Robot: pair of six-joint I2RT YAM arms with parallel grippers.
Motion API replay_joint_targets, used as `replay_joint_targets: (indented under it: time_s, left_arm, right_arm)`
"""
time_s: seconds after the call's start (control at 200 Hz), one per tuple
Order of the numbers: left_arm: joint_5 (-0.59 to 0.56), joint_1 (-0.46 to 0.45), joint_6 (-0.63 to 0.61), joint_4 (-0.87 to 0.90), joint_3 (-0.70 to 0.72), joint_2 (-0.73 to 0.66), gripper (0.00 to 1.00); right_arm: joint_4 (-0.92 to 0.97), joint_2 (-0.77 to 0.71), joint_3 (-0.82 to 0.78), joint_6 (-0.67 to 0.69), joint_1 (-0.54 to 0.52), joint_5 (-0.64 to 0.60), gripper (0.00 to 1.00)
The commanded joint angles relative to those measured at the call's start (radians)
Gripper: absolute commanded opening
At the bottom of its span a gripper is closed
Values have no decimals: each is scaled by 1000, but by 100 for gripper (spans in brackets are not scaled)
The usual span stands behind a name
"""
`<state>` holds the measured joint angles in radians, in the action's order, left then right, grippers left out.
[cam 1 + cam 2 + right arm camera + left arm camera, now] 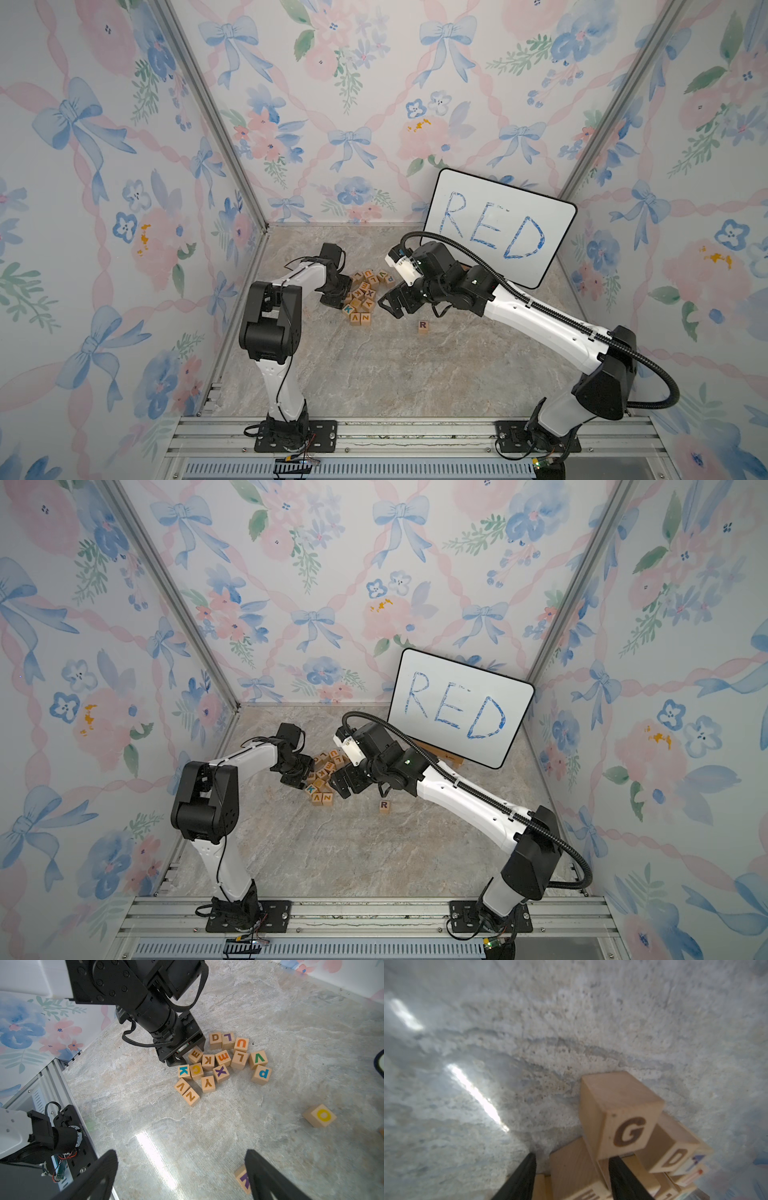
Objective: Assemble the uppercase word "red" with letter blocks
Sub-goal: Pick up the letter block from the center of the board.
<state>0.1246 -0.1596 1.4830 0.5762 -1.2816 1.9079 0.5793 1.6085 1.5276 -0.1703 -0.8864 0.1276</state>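
In a top view, a marbled worktop (395,382) lies inside flowered walls (104,187), with a board (511,195) reading RED at the back. The blocks (363,295) cluster mid-frame. The R block (423,326) lies apart, lower right, letter upright. The left claw (334,297) meets their left edge, and the right claw (392,305) hangs between them and the R block.

Left wrist: the left claw (573,1156) stands half open astride one block, not clamped.

Right wrist: the right claw (180,1152) gapes empty, with the R block (241,1176) beside one finger. The blocks (222,1061) stretch lower left to upper right.
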Motion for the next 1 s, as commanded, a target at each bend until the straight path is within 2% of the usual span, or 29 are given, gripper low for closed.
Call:
replay_joint_targets:
  time_s: [0.0, 0.24, 0.48, 0.73, 0.865, 0.945, 0.995]
  left_arm:
    - [6, -8, 26, 23, -38, -3, 59]
    - [-3, -12, 33, 23, -51, 25, 52]
    - [-1, -15, 22, 23, -47, 45, 58]
    - [-8, -17, 20, 23, -50, 61, 53]
    - [-11, -17, 12, 22, -46, 57, 46]
    - [-15, -17, -3, 24, -47, 54, 35]
    - [-21, -17, -14, 25, -47, 48, 33]
  right_arm:
    - [1, -8, -7, 15, -9, -6, 97]
    - [21, 7, -4, 26, -9, -27, 97]
    - [54, 41, 26, 38, -9, -33, 97]
    - [54, 69, 36, 39, -9, -34, 97]
    - [55, 67, 30, 41, -10, -35, 97]
    - [54, 64, 29, 41, -9, -36, 97]
    - [54, 62, 28, 41, -9, -38, 97]
